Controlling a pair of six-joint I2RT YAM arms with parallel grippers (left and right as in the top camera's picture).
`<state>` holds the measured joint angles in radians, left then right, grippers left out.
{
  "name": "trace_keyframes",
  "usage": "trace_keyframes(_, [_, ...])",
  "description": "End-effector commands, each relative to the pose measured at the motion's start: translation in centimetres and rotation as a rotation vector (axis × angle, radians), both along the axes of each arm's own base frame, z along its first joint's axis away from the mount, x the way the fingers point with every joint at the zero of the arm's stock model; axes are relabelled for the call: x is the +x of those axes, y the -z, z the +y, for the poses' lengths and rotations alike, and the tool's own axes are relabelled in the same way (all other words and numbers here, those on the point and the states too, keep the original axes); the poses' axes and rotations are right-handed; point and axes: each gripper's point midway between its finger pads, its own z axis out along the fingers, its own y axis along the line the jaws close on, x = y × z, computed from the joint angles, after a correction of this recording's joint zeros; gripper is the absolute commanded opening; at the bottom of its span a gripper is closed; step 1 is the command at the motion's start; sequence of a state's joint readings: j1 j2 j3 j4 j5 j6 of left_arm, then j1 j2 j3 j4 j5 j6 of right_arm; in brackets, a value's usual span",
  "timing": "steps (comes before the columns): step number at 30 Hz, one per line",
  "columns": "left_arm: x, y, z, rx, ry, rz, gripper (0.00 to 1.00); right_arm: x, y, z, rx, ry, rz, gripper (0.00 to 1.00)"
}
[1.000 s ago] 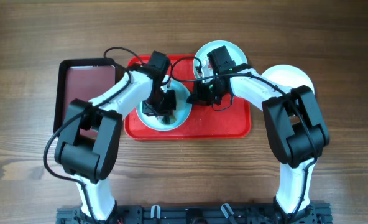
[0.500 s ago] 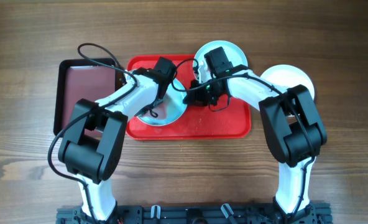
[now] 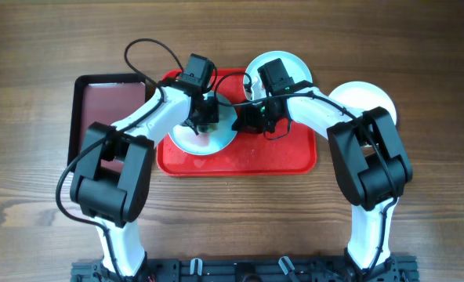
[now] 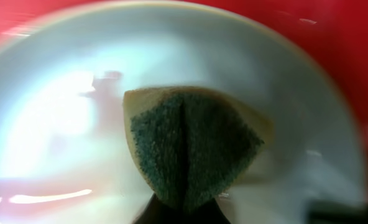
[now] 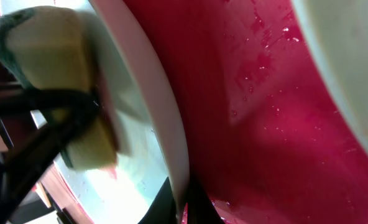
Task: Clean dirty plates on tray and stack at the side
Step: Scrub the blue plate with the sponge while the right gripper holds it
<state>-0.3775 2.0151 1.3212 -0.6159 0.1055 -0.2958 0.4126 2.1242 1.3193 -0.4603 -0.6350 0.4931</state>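
Note:
A pale aqua plate [image 3: 208, 139] sits on the left half of the bright red tray [image 3: 287, 155]. My left gripper [image 3: 204, 117] is shut on a folded yellow sponge with a green scouring face [image 4: 193, 146], pressed on the plate's inside [image 4: 59, 124]. A faint red smear [image 4: 106, 78] shows there. My right gripper [image 3: 240, 124] is shut on the plate's right rim [image 5: 165, 137], one finger on each side. A second pale plate [image 3: 291, 66] lies at the tray's far edge. A white plate [image 3: 373, 98] lies on the table at the right.
A dark maroon, black-rimmed tray [image 3: 106, 110] lies left of the red tray. The red tray floor [image 5: 265, 124] is wet with droplets. Both arms cross over the tray's far half, and the left arm's cable loops above it.
My left gripper has moved the sponge from the plate's near-left part up to its far part. My right gripper has kept its hold on the rim.

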Motion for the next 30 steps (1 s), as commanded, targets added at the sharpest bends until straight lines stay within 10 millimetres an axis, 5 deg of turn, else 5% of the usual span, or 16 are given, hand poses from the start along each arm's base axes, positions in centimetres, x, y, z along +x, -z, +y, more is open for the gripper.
trace_keyframes(1, [-3.1,2.5,-3.5,-0.151,0.099,0.158,0.04,-0.9,2.0,-0.2,-0.052,-0.031,0.015,0.05])
trace_keyframes(4, [-1.9,2.5,-2.3,-0.115,0.024,0.132,0.04,-0.9,2.0,-0.2,-0.052,-0.034,0.013,0.04])
trace_keyframes(9, [0.8,3.0,2.7,0.01,-0.24,0.072,0.04,-0.9,2.0,-0.2,-0.052,-0.036,0.011,0.04])
trace_keyframes(18, [0.8,3.3,9.0,0.032,-0.519,0.149,0.04,-0.9,2.0,-0.2,-0.051,-0.039,0.009,0.04])
trace_keyframes(24, [-0.9,3.3,7.9,0.048,-0.39,0.196,0.04,-0.9,2.0,-0.2,-0.051,-0.038,0.009,0.04])
trace_keyframes(30, [-1.5,2.2,-0.1,-0.168,0.105,0.135,0.04,-0.9,2.0,-0.2,-0.05,-0.038,0.007,0.04])
